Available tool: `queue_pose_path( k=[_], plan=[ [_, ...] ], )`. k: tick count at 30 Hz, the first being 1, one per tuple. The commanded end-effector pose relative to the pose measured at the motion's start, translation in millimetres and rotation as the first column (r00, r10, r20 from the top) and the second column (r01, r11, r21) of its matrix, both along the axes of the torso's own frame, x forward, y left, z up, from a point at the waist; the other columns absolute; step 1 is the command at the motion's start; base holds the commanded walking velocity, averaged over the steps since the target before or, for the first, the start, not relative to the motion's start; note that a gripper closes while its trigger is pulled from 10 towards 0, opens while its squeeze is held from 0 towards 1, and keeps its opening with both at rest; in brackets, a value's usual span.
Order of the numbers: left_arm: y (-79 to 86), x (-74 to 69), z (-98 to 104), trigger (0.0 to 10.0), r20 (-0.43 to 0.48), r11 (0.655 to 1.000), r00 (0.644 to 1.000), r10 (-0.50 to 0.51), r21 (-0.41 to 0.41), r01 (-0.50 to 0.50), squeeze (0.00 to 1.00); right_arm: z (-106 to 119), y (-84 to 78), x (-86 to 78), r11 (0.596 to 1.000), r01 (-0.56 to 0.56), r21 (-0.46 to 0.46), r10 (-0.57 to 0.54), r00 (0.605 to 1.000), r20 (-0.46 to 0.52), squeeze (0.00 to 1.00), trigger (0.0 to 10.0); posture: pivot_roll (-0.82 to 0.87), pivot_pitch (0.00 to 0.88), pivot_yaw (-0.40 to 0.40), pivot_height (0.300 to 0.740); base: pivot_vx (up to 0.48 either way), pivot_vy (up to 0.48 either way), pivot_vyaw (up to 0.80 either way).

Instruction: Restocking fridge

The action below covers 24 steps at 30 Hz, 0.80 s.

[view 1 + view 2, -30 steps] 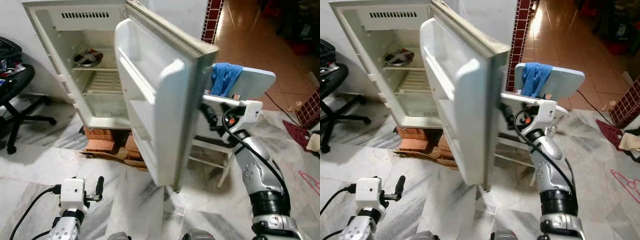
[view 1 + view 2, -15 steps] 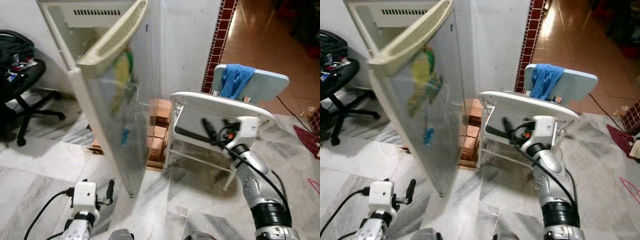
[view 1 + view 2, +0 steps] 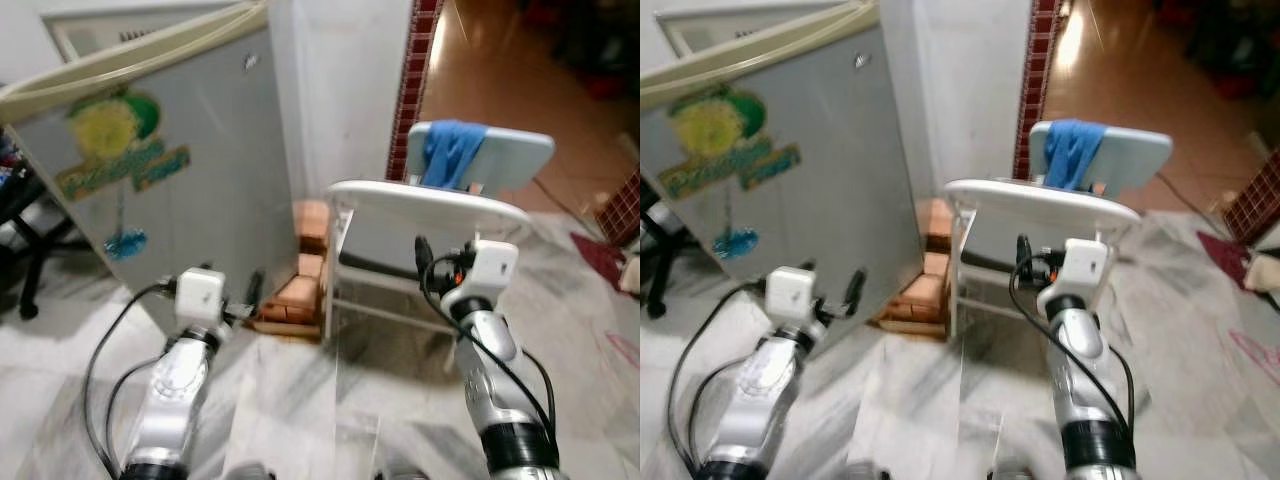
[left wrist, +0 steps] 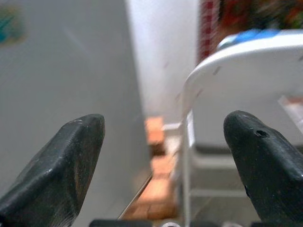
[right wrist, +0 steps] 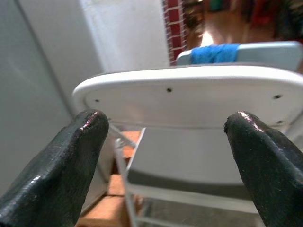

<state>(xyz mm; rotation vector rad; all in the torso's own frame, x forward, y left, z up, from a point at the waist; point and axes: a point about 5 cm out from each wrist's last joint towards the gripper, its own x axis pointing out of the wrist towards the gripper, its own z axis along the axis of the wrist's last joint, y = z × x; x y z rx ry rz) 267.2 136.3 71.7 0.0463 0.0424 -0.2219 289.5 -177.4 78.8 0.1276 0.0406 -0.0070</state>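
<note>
While fridge door (image 3: 150, 190) hides the interior, left gripper (image 4: 165, 156) gapes.

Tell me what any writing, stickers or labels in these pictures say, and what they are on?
No text here can be read.
Fridge door: a green and yellow sticker seems to carry lettering, too blurred to read.
Fridge door, lower down: a small blue sticker, too blurred to read.
Fridge door, top corner: a small dark mark, too small to tell.
</note>
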Motion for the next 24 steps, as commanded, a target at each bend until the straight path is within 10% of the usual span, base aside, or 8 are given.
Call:
queue_pose_path(
  k=[1,14,24],
  plan=[
    [9.3,2.5,5,10.0,0.001,0.999,1.000,0.025,0.021,-0.025,0.00,12,11.1,8.1,1.000,-0.022,-0.008,0.023,0.999,0.048,0.00,10.0,-0.05,0.000,0.086,0.740,0.000,0.476,-0.80],
    [17.6,1.1,22,10.0,0.011,0.999,0.999,0.036,0.030,-0.036,0.00,34,-18.4,15.6,0.995,0.098,0.014,-0.098,0.990,0.103,0.00,10.0,-0.04,0.000,0.070,0.740,0.000,0.472,-0.30],
    [10.5,11.1,23,10.0,0.022,0.998,1.000,-0.015,0.055,0.014,0.00,67,-10.5,22.5,0.988,0.152,0.034,-0.156,0.976,0.150,0.00,10.0,-0.09,0.000,0.075,0.740,0.000,0.469,0.00]
  ],
)
